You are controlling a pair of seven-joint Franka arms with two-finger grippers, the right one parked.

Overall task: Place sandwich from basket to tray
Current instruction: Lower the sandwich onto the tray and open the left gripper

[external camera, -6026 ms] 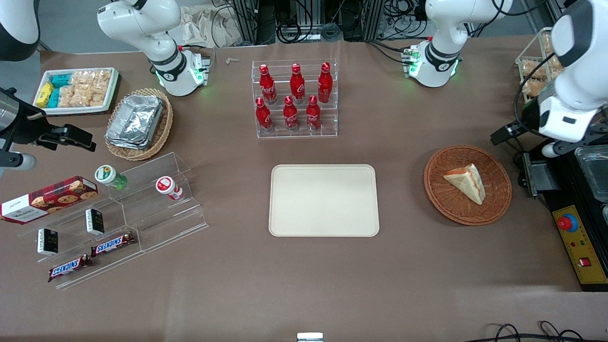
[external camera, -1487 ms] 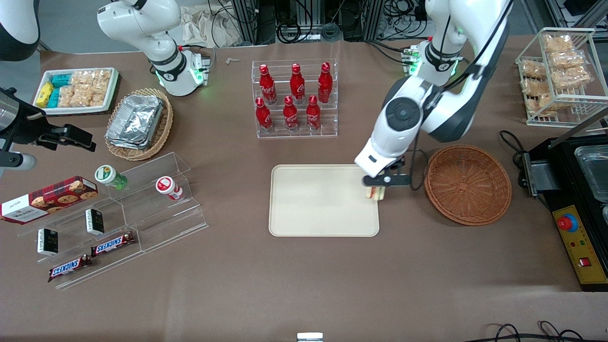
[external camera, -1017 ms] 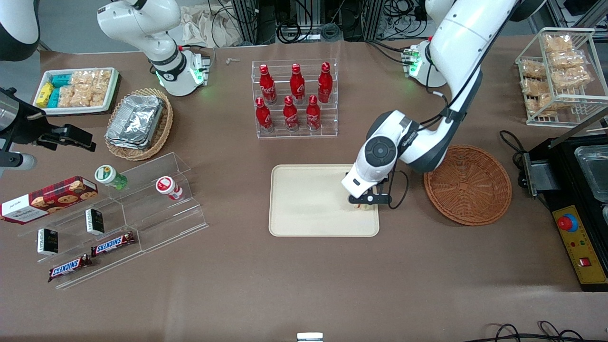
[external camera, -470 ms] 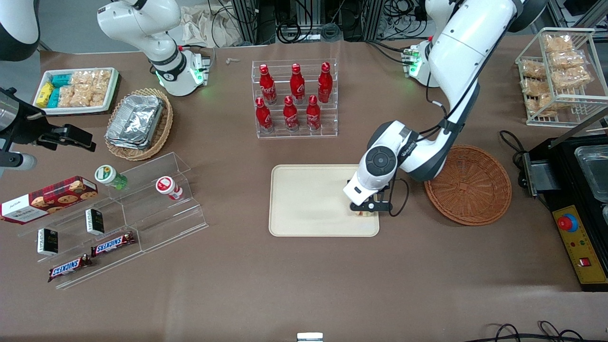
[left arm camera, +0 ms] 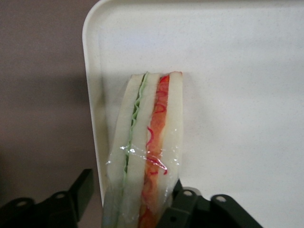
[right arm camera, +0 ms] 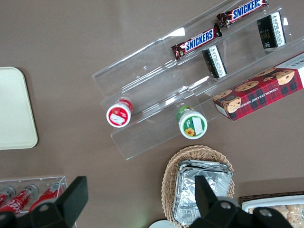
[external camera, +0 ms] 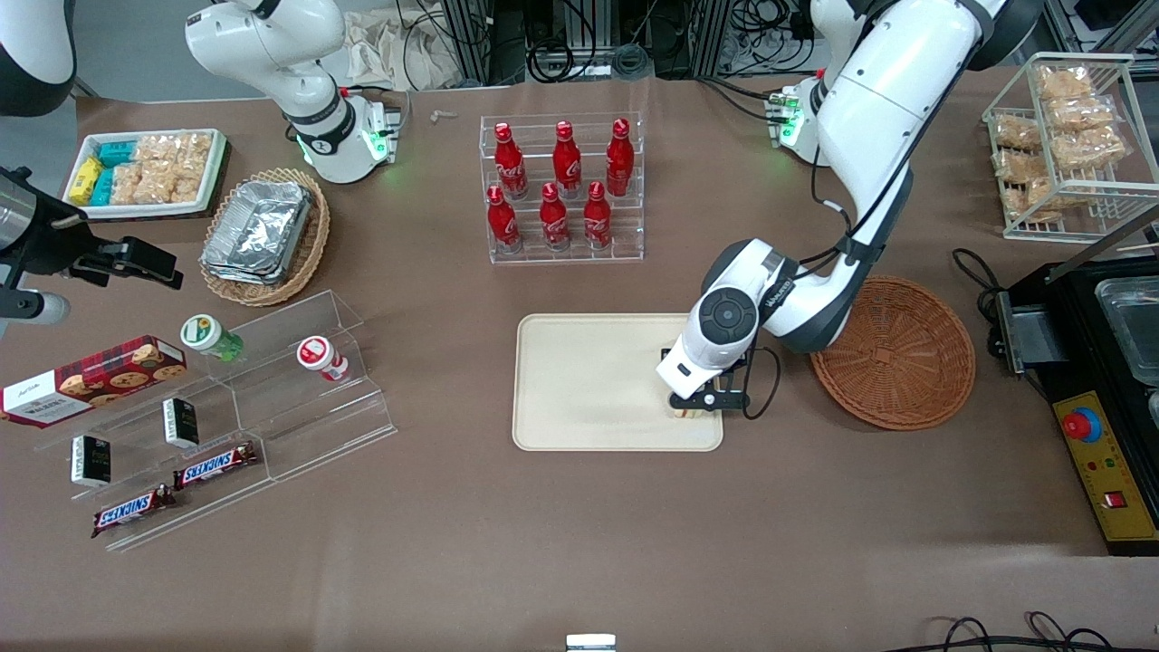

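Note:
The sandwich [left arm camera: 147,142], a clear-wrapped white wedge with green and red filling, stands on its edge on the cream tray [left arm camera: 237,95], close to the tray's rim. In the front view my left gripper [external camera: 697,405] is low over the tray [external camera: 589,380], at the end nearest the basket, and only a sliver of the sandwich [external camera: 688,414] shows under it. The gripper [left arm camera: 132,185] is open around the wedge: one finger [left arm camera: 180,199] touches it, the other finger [left arm camera: 84,186] stands apart from it. The reddish-brown wicker basket [external camera: 892,353] beside the tray holds nothing.
A clear rack of red bottles [external camera: 563,190] stands farther from the front camera than the tray. A wire rack of snack bags [external camera: 1068,145] and a black device [external camera: 1105,380] sit at the working arm's end. Acrylic shelves with snacks [external camera: 226,407] lie toward the parked arm's end.
The sandwich left the basket in my left gripper and was carried over the tray. Over the last second the gripper sank onto the tray and drew slightly nearer the front camera.

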